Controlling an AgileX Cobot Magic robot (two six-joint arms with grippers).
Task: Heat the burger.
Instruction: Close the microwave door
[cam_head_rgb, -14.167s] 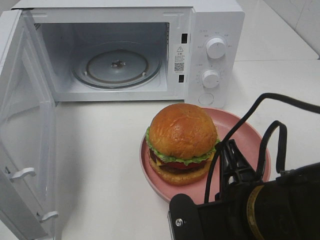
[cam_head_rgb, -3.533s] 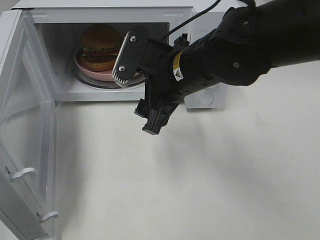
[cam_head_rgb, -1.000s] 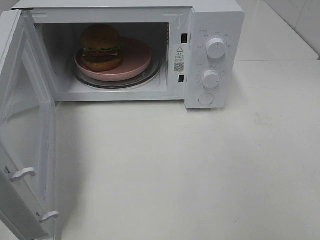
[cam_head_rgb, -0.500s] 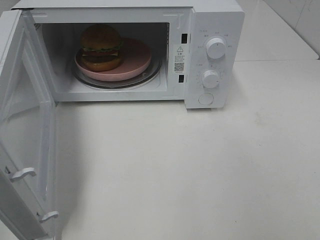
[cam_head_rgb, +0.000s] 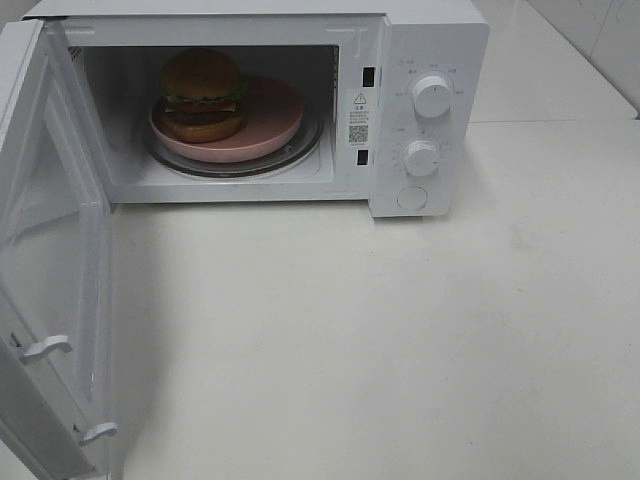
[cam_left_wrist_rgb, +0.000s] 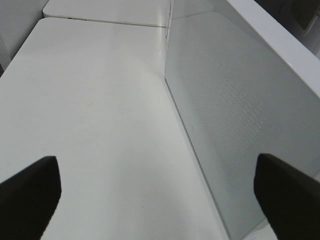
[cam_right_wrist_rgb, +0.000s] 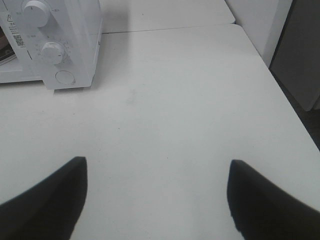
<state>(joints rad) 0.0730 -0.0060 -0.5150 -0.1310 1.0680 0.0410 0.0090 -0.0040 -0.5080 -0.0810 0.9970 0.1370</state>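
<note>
Burger: tall, with a glossy golden bun and green lettuce, on the pink round plate inside the white microwave, beyond the door from your left tool.
Left tool: spread, empty, just beside the open door's outer face.
Right tool: spread, empty, above the worktop.
Your step, likely: shut the door. Push near its free edge, steadily, until it latches.

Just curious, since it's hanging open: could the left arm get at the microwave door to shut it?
Probably yes: the open, empty left gripper sits just outside the door, nothing between them.
</note>
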